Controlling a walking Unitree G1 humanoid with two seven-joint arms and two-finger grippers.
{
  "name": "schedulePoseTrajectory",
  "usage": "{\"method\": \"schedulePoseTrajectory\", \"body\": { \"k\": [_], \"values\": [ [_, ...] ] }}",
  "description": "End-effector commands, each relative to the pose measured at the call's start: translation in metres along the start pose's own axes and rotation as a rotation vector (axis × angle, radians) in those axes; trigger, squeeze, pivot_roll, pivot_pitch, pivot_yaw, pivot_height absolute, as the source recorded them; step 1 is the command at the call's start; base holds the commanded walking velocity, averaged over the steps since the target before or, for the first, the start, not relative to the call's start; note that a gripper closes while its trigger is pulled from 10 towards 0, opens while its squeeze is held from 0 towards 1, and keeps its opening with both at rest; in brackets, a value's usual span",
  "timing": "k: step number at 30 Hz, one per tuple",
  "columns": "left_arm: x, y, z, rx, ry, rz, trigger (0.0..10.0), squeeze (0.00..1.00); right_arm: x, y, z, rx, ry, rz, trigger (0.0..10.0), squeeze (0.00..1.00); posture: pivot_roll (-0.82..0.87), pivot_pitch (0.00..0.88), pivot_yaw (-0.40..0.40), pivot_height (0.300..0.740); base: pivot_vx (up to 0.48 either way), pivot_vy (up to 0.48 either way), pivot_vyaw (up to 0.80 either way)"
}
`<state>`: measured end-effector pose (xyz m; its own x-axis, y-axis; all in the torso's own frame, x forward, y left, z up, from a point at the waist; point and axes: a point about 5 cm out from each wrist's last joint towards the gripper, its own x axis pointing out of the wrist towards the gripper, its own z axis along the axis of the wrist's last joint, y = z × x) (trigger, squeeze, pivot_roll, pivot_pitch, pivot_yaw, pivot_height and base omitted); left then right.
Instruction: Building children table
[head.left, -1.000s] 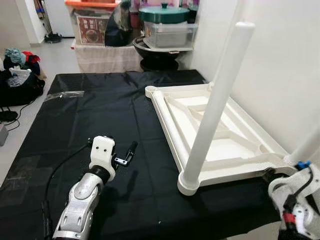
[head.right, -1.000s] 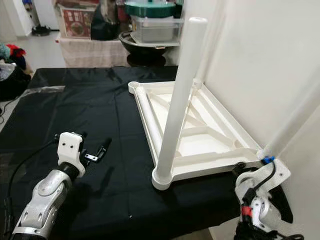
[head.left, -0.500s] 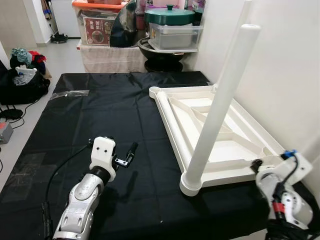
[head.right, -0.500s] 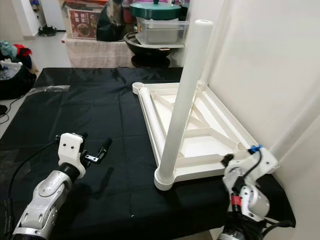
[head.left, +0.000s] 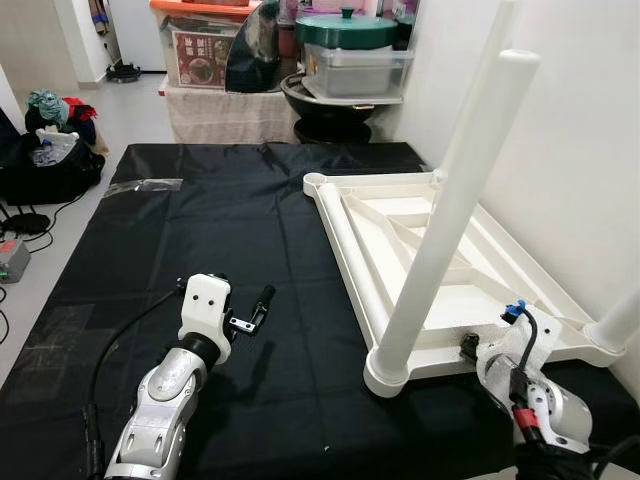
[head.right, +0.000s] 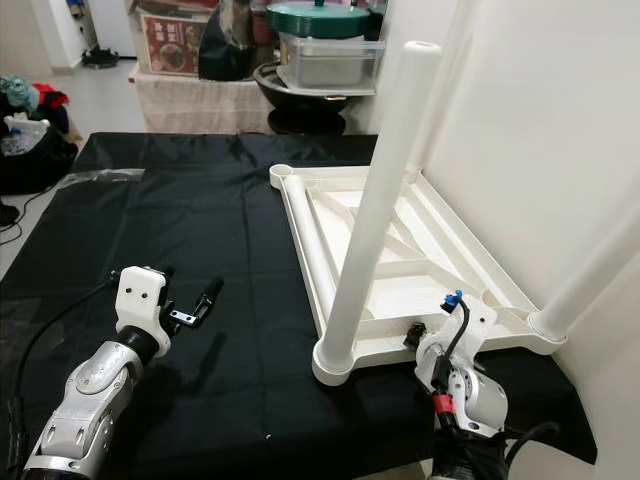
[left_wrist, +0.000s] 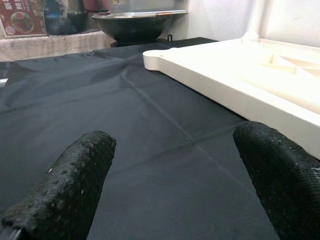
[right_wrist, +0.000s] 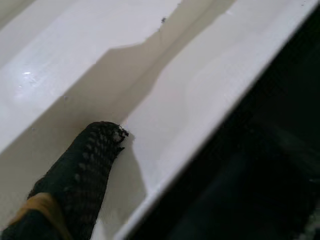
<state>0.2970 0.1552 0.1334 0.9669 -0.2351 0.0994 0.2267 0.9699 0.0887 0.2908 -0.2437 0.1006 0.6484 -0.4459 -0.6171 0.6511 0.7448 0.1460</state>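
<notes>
Far leg (head.left: 497, 40) top cut off, seemingly

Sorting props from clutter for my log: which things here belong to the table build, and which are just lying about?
Job: tabletop; near leg; right gripper at its edge; left gripper.
Lying about: green-lidded box; black bag; plastic wrapper.

Black sheet (head.left: 200, 210) on work table w/ upturned white table (head.left: 420, 250) & clear wrapper (head.left: 135, 187).
</notes>
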Motion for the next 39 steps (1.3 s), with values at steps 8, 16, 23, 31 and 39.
{"method": "schedulePoseTrajectory", "body": {
  "k": [8,16,23,31,39],
  "values": [
    [-0.003,-0.004,-0.005,0.018,0.035,-0.024,10.0,0.00,0.008,-0.009,-0.018,-0.047,0.108,0.010,10.0,0.00,0.06,0.000,-0.112,0.740,0.000,0.000,0.00],
    [-0.003,-0.004,-0.006,0.017,0.038,-0.027,10.0,0.00,-0.005,0.019,-0.013,-0.247,0.081,0.453,10.0,0.00,0.06,0.000,-0.111,0.740,0.000,0.000,0.00],
    [-0.003,-0.003,-0.006,0.018,0.043,-0.031,10.0,0.00,-0.016,0.011,-0.015,-0.514,0.047,0.665,10.0,0.00,0.06,0.000,-0.109,0.740,0.000,0.000,0.00],
    [-0.005,-0.003,-0.007,0.024,0.049,-0.036,10.0,0.00,-0.026,0.004,-0.029,-0.810,0.016,0.874,10.0,0.00,0.07,0.000,-0.104,0.740,0.000,0.000,0.00],
    [-0.005,-0.002,-0.007,0.028,0.050,-0.036,10.0,0.00,-0.020,0.009,-0.013,-0.911,-0.066,0.890,10.0,0.00,0.08,0.000,-0.102,0.740,0.000,0.000,0.00]
  ]
}}
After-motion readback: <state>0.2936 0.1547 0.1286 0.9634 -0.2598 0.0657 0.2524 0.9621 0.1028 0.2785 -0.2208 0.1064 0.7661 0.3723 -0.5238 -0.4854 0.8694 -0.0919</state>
